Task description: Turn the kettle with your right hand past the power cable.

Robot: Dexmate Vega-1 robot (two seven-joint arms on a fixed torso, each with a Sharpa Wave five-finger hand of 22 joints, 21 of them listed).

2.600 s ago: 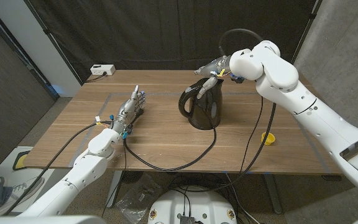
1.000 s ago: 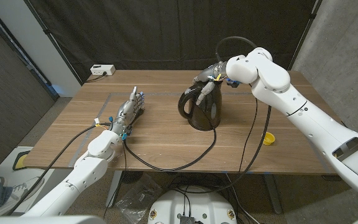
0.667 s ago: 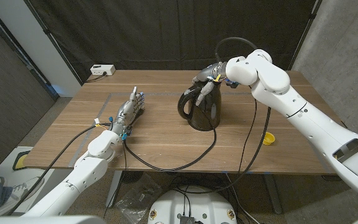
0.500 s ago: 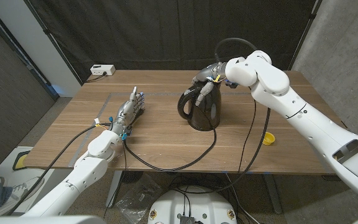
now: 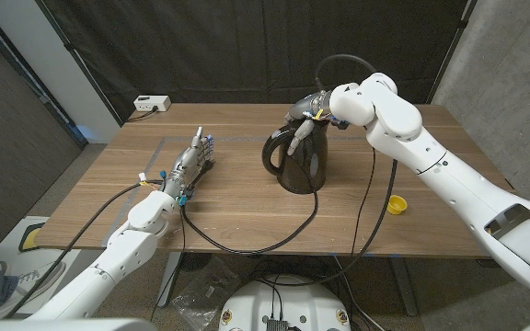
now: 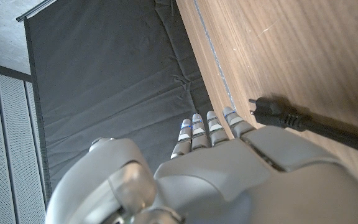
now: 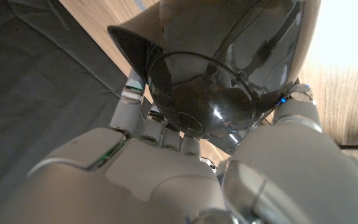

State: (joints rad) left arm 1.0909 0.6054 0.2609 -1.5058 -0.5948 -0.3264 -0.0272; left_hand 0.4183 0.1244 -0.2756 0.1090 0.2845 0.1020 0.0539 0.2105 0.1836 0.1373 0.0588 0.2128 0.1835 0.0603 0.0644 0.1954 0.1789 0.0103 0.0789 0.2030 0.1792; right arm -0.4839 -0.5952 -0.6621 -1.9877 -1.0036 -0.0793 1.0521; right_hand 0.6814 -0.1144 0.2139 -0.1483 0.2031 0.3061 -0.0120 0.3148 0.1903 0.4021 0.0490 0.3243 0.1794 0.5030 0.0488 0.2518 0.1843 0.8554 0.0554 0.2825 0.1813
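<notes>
At the far left corner of the desk point(image 5: 247, 225) sat a small white box point(image 5: 152, 104) with a cord leading off it; whatever was printed on it was too small to read. Nearer the left side, the left hand point(image 5: 191, 162) waited above the wood with its fingers point(image 6: 199, 129) straight and close together, holding nothing, probably parked there so that the job fell to the other arm. A black plug end point(image 6: 261, 110) lay on the desk just beside those fingertips in the left wrist view, its lead running back under the hand. From that side a black power cable point(image 5: 256, 245) swept in a long loop toward the near edge and curved up to the foot of the kettle point(image 5: 294, 158), which stood upright a little right of the desk's middle, dark and glossy, handle to the left. The right hand point(image 5: 309, 112) came over from behind and closed on the kettle's top by the handle; the right wrist view showed its fingers point(image 7: 160, 127) wrapped against the lid rim, a grip that seemed meant to twist the body on its base so that it swung across the cable. No brand or label could be made out on the kettle. Further right, a small yellow cap point(image 5: 395, 204) lay alone near the desk's edge, well apart from the kettle.
</notes>
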